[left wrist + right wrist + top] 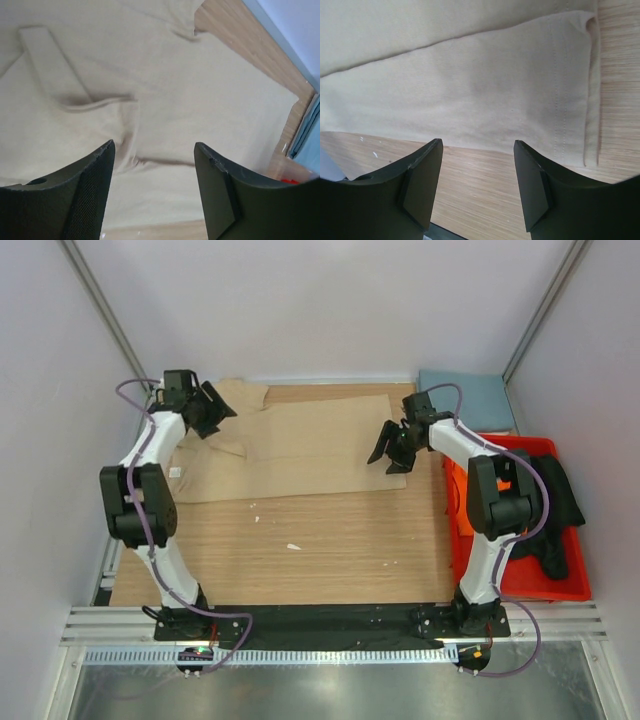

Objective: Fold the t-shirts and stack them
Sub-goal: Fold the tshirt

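I read left end effector (212,412) and right end effector (390,452) released, flanking the tan shirt (300,445) for a fold.

- Your left gripper (155,149) hangs, jaws apart, above the tan t-shirt (200,85).
- The shirt lies creased on the wooden table (235,30), with a folded flap (50,65) lying across it.

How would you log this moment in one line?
tan shirt: flat | left gripper: open above it | right gripper: open over its edge | black shirt: in red bin
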